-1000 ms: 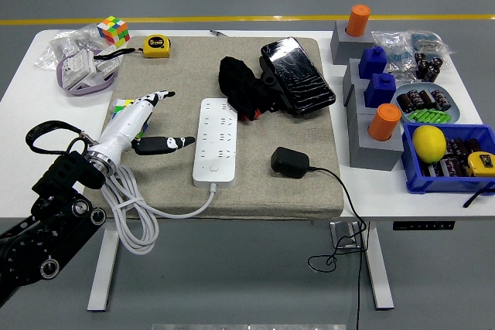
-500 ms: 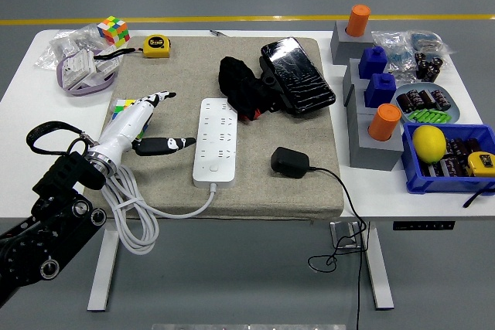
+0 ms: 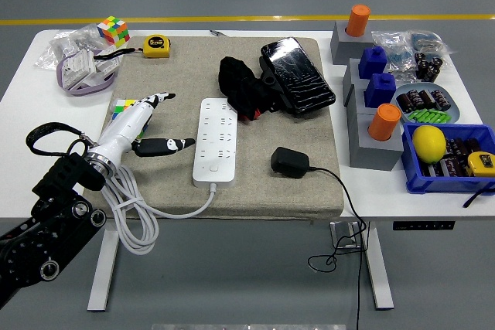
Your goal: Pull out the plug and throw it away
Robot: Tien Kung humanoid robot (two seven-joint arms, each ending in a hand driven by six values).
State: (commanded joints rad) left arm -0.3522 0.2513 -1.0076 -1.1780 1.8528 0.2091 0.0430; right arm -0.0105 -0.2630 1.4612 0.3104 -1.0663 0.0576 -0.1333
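Observation:
A white power strip (image 3: 216, 141) lies lengthwise on the grey mat (image 3: 302, 183), with no plug in its sockets. A black plug adapter (image 3: 289, 162) lies on the mat to the strip's right, its black cord (image 3: 344, 195) running off the table's front edge. My left hand (image 3: 147, 121) hovers above the mat just left of the strip, fingers spread and holding nothing. The right hand is out of view.
A black bundle (image 3: 241, 87) and a black wrapped pack (image 3: 297, 76) lie behind the strip. Grey blocks with blue and orange pegs (image 3: 374, 110) and a blue bin with a lemon (image 3: 429, 143) stand right. A Rubik's cube (image 3: 114, 30), tape measure (image 3: 158, 45) and bags sit back left.

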